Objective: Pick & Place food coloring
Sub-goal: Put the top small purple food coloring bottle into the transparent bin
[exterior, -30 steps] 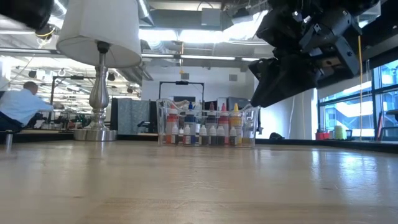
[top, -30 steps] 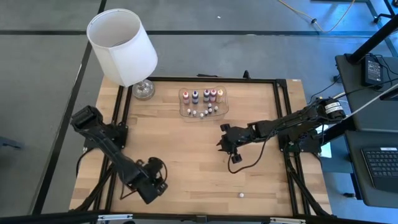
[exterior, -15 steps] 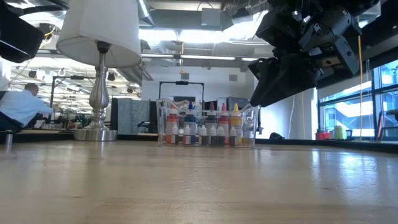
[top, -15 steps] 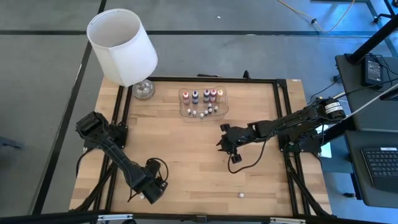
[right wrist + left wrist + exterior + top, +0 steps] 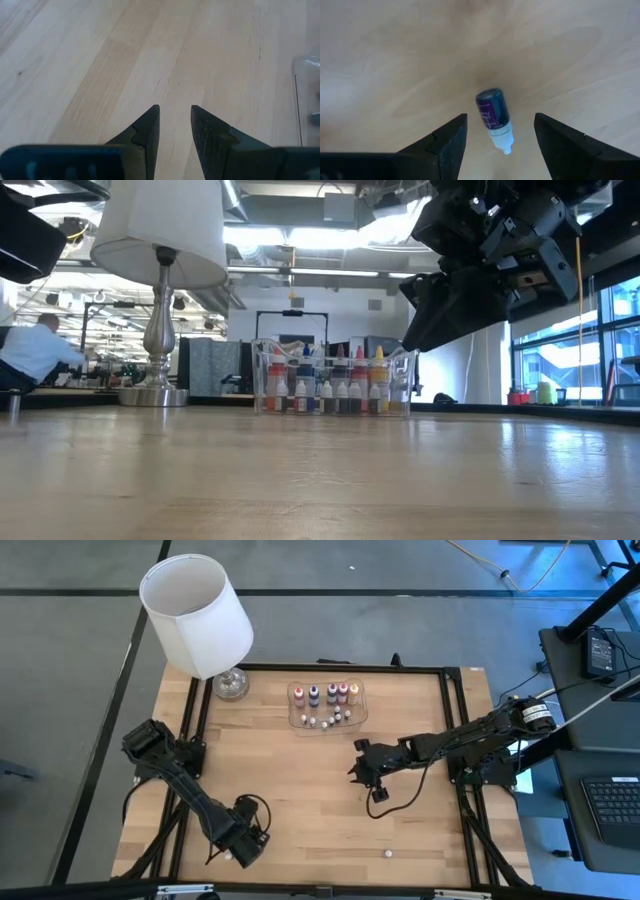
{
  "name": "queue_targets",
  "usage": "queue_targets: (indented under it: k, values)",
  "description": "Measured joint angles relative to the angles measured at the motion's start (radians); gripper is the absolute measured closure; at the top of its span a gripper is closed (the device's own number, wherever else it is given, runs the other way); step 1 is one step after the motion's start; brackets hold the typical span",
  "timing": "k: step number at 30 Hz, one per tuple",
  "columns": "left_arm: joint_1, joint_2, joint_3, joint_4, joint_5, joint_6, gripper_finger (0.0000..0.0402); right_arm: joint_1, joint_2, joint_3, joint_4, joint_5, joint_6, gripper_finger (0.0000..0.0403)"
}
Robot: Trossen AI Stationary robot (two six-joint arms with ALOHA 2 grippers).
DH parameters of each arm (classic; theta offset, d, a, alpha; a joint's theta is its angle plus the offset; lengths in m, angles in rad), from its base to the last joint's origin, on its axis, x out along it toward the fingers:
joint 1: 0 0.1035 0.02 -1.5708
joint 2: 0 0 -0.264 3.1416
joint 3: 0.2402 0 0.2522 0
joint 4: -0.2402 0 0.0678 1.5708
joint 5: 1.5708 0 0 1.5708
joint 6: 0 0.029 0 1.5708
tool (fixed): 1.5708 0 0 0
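Observation:
A purple food coloring bottle (image 5: 494,114) with a white tip lies on its side on the wood, near the table's front left. My left gripper (image 5: 500,117) (image 5: 243,843) points straight down over it, open, one finger on each side of the bottle and clear of it. Several more food coloring bottles stand upright in a clear tray (image 5: 326,705) (image 5: 335,385) at the far middle. A tiny whitish bottle (image 5: 387,853) lies near the front edge. My right gripper (image 5: 175,109) (image 5: 357,768) hangs over the table's middle, open by a narrow gap, with nothing between its fingers.
A lamp with a white shade (image 5: 195,615) stands on its metal base (image 5: 230,686) at the far left corner. A black frame (image 5: 455,720) runs along the table's edges. Bare wood lies between the two grippers. A person (image 5: 30,355) sits in the room behind.
My left gripper has sunk toward the table over the purple bottle and turned a little about its own pointing line, then kept still. The bottle has not moved.

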Motion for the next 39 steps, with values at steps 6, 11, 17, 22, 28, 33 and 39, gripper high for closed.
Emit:
queue_targets:
  k: [6, 11, 17, 22, 28, 33, 39]
  values:
    - [0.001, 0.0, 0.0, 0.0, -0.018, 0.0, 0.0207, 0.0, 0.0, 0.0, 0.0, 0.0, 0.0, 0.0289]
    - [0.001, 0.008, 0.0, 0.0, -0.019, -0.003, 0.0248, 0.0, 0.0, 0.0, 0.0, 0.0, 0.0, 0.0289]
    - [0.008, 0.055, 0.002, 0.002, 0.006, 0.009, 0.0283, 0.0, 0.0, 0.0, 0.0, 0.0, 0.0, 0.0289]
    - [0.018, 0.053, 0.001, 0.004, 0.007, 0.044, 0.0311, 0.0, 0.0, 0.0, 0.0, 0.0, 0.0, 0.0289]
    - [0.041, 0.034, -0.002, 0.011, 0.014, 0.116, 0.0333, 0.0, 0.0, 0.0, 0.0, 0.0, -0.001, 0.0289]
    - [0.141, 0.013, -0.002, 0.012, 0.222, 0.312, 0.0331, 0.0, 0.0, 0.0, 0.023, 0.0, -0.002, 0.0289]
    - [0.286, 0.012, -0.002, 0.014, 0.356, 0.598, 0.0333, 0.0, 0.0, 0.0, 0.036, 0.0, -0.004, 0.0289]
